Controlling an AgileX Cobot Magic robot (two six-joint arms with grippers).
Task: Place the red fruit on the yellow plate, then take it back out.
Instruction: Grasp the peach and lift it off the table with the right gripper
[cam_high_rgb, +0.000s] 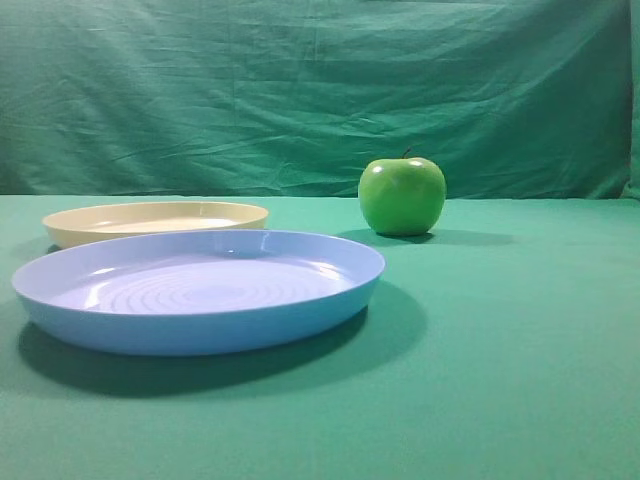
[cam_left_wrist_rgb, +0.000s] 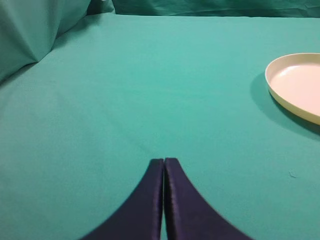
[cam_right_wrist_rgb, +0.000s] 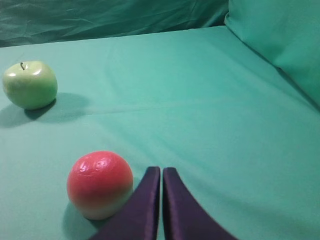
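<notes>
The red fruit (cam_right_wrist_rgb: 99, 184), red all over, rests on the green cloth in the right wrist view. My right gripper (cam_right_wrist_rgb: 162, 170) is shut and empty, its dark tips just right of the fruit. The yellow plate (cam_high_rgb: 70, 228) sits empty at the back left in the high view, and its rim (cam_left_wrist_rgb: 280, 95) shows at the right edge of the left wrist view. My left gripper (cam_left_wrist_rgb: 163, 161) is shut on nothing, well left of that plate. The high view shows neither gripper nor the red fruit.
A larger light blue plate (cam_high_rgb: 330, 298) with concentric rings lies in front of the yellow one. A glossy green apple (cam_high_rgb: 402, 195) with a stem stands behind it to the right; the apple (cam_right_wrist_rgb: 30, 84) is far left of my right gripper. Green cloth backdrop rises behind.
</notes>
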